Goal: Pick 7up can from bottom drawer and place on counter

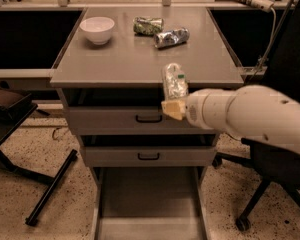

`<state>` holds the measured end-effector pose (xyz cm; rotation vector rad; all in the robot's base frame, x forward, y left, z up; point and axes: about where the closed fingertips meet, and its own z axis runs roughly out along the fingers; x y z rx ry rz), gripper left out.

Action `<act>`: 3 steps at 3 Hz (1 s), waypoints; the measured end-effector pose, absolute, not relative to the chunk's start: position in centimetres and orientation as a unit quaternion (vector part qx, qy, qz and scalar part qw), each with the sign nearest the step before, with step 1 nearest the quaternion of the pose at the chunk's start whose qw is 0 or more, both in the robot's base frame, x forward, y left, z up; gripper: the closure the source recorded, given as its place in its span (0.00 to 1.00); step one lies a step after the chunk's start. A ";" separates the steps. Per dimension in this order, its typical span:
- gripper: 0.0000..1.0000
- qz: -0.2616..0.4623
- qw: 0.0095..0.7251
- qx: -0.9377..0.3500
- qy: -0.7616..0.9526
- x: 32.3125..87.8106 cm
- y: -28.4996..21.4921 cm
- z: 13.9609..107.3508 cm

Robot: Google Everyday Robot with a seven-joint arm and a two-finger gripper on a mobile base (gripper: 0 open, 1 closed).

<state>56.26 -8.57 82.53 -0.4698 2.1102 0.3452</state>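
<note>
The 7up can (pixel 174 82), pale silvery with a green patch, is held upright in my gripper (pixel 173 102) at the front edge of the counter (pixel 115 59), right of centre. The gripper is shut on the can's lower part; my white arm reaches in from the right. The bottom drawer (pixel 149 204) stands pulled out below, its grey floor bare.
On the counter a white bowl (pixel 97 29) sits at the back left, a dark green crumpled can (pixel 147 25) and a shiny silver-blue can (pixel 171 37) at the back centre. Two closed drawer fronts (pixel 145 119) with black handles. A black chair base (pixel 255 204) stands right, a dark stand (pixel 45 189) left.
</note>
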 end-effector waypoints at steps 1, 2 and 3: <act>1.00 0.141 0.473 -0.196 0.847 57.8 -7.5 87.5; 1.00 0.144 0.493 -0.206 0.833 59.8 -5.2 91.7; 1.00 0.156 0.511 -0.222 0.816 62.2 -1.9 94.4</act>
